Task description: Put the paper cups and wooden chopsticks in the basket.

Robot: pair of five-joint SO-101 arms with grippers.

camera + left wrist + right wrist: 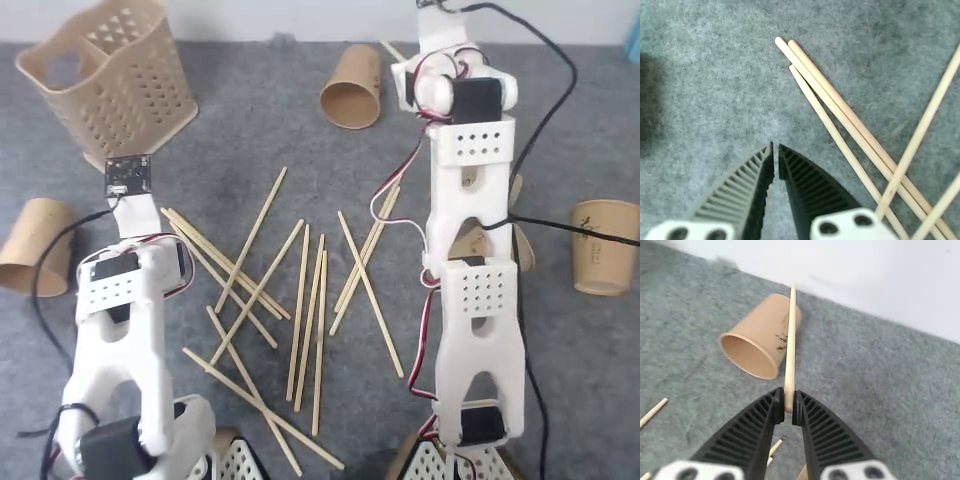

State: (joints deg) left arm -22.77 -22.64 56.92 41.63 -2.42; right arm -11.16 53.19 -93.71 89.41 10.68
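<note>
**Right gripper (788,402) clamps one chopstick (790,340); left gripper (775,150) closed on nothing**

The high view gives the layout. The basket (110,80) stands in the far left corner of the grey counter (250,130). A paper cup (35,245) lies on its side at the left edge, just beside the left arm (120,330). Loose chopsticks (300,310) lie crossed and scattered over the middle of the counter, between the two arms. A second cup (352,88) lies on its side near the far edge, its mouth toward the near side. The right arm (475,250) stretches toward the far edge just beside it. A third cup (605,245) sits at the right edge, well apart from the others.

The wrist views add how each gripper stands. In the left wrist view, the left gripper's jaws are drawn together with a thin slit between them and nothing in it, over bare grey counter. The ends of three chopsticks (840,115) lie close together just beside it, not touching it, and another stick crosses them farther along.

In the right wrist view, the right gripper is closed on one end of a single chopstick. The stick runs out past the jaws, in front of the far cup (762,337). From this view I cannot tell whether the stick touches the cup.
</note>
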